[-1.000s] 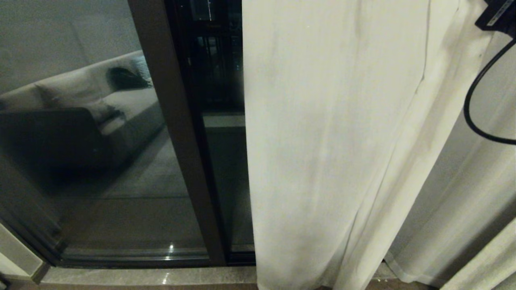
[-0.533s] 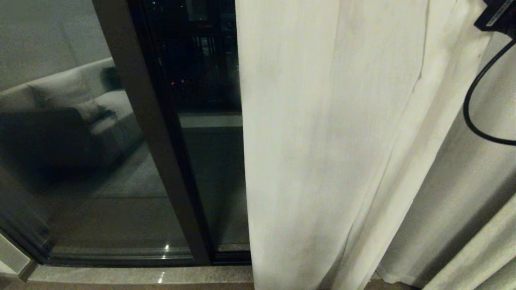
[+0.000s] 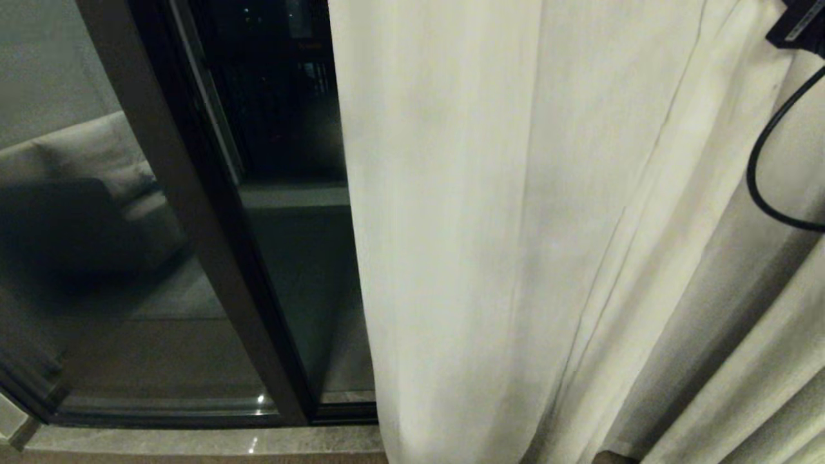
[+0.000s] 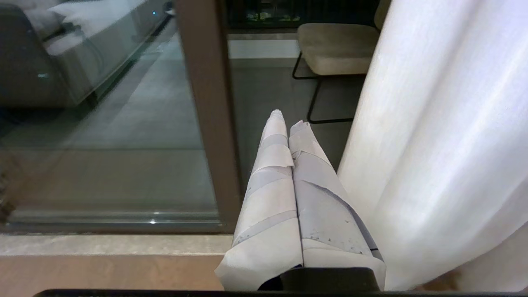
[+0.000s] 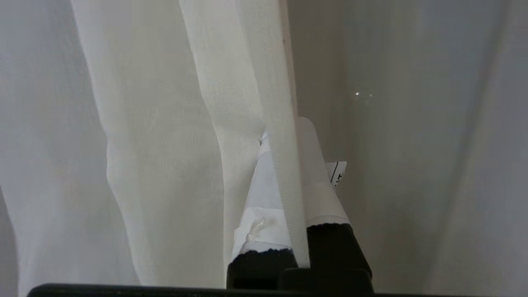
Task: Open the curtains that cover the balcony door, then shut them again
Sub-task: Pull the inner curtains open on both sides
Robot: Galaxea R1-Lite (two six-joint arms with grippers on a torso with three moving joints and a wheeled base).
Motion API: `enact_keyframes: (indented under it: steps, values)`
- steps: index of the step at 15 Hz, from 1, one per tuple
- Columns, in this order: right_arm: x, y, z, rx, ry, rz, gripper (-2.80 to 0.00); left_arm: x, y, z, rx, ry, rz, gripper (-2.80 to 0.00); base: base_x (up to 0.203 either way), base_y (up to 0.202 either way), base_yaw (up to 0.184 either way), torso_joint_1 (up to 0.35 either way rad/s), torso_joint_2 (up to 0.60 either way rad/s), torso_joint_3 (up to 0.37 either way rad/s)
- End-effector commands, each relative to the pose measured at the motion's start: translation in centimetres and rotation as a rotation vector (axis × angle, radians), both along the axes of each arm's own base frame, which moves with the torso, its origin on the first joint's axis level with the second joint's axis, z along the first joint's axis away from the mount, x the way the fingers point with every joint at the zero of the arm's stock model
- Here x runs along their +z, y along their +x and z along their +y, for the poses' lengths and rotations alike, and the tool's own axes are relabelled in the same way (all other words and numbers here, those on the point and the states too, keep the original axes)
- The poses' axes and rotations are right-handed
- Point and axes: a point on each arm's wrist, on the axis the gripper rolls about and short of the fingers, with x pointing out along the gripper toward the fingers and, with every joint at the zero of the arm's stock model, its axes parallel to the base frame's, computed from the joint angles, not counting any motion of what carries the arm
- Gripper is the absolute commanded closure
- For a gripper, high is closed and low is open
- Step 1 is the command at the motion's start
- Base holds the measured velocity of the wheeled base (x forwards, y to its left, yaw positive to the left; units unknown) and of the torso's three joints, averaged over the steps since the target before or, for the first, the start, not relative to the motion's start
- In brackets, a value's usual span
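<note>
The cream curtains (image 3: pixel 483 225) hang over the right part of the balcony door (image 3: pixel 187 193); its dark frame and bare glass show to the left. In the right wrist view my right gripper (image 5: pixel 284 132) is shut on the hemmed edge of a curtain panel (image 5: pixel 165 123), and the hem (image 5: pixel 288 185) runs between the two taped fingers. Of that arm, the head view shows only a black part (image 3: pixel 799 26) at the top right. My left gripper (image 4: pixel 286 117) is shut with nothing in it, low before the door frame (image 4: pixel 206 103), beside a curtain fold (image 4: pixel 433 123).
A stone sill (image 3: pixel 193 441) runs along the door's foot. A black cable (image 3: pixel 767 167) loops in front of the curtain at the right. Behind the glass stands a cushioned chair (image 4: pixel 336 45). The pane reflects a sofa (image 3: pixel 77 167).
The whole head view has slid left, so the camera has moved right. The strip of bare glass between the door frame and the curtain's edge has widened.
</note>
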Motion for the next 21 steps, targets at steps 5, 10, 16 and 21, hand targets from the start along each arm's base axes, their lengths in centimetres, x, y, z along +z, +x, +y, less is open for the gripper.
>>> enact_keyframes:
  steps: [5, 10, 16, 21]
  values:
    - [-0.07, 0.08, 0.03, 0.002, -0.001, 0.000, 0.00, 0.00, 0.00, 0.00, 0.000, -0.001, 0.000, 0.00, 0.000, -0.192, 0.000, 0.003, 0.00, 0.001]
    - [-0.07, 0.08, 0.03, 0.001, -0.002, 0.000, 0.00, 0.00, 0.00, 0.00, 0.000, -0.002, 0.000, 0.00, 0.000, -0.191, 0.000, 0.000, 0.00, 0.002]
    - [-0.18, 0.01, 0.03, 0.001, -0.002, 0.003, 0.00, 0.00, 0.00, 0.00, 0.000, 0.000, 0.000, 0.00, 0.000, -0.193, -0.001, 0.004, 0.00, 0.004]
    - [-0.41, -0.12, 0.02, 0.001, -0.003, 0.011, 0.00, 0.00, 0.00, 0.00, 0.000, 0.000, 0.000, 0.00, 0.000, -0.068, -0.002, 0.004, 0.00, 0.001]
